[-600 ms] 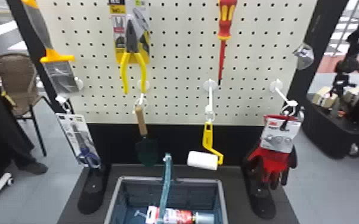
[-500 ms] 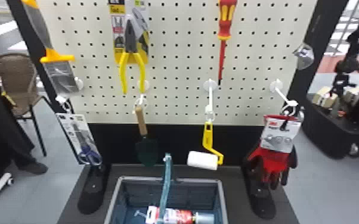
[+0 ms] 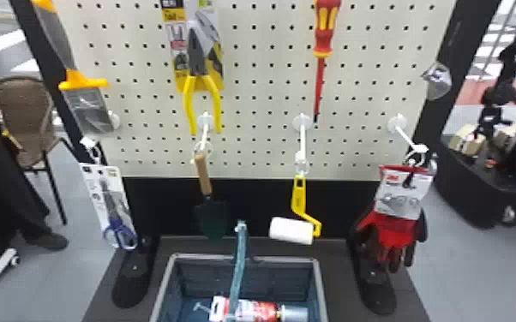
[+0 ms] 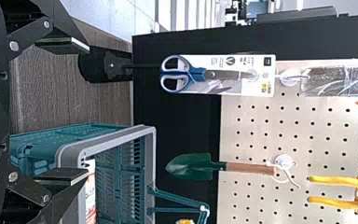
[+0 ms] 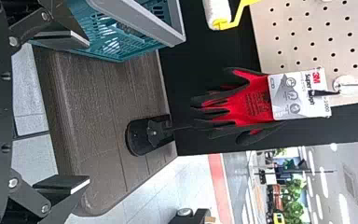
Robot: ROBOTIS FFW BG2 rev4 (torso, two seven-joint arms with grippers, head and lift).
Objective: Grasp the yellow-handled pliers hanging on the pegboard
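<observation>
The yellow-handled pliers (image 3: 202,81) hang in their card pack high on the cream pegboard (image 3: 261,141), left of centre, handles pointing down. In the left wrist view the two yellow handles (image 4: 340,191) show at the far end of the board. My left gripper (image 4: 65,109) is open and holds nothing; it sits low by the table in front of the basket, well short of the pliers. My right gripper (image 5: 65,109) is also open and holds nothing, low over the wooden table top near the red gloves (image 5: 237,105).
Also on the board hang a scraper (image 3: 83,92), scissors (image 3: 111,205), a trowel (image 3: 208,201), a red screwdriver (image 3: 322,51), a paint roller (image 3: 295,222) and the gloves (image 3: 392,227). A grey-rimmed basket (image 3: 244,259) stands on the table below. A person stands far left.
</observation>
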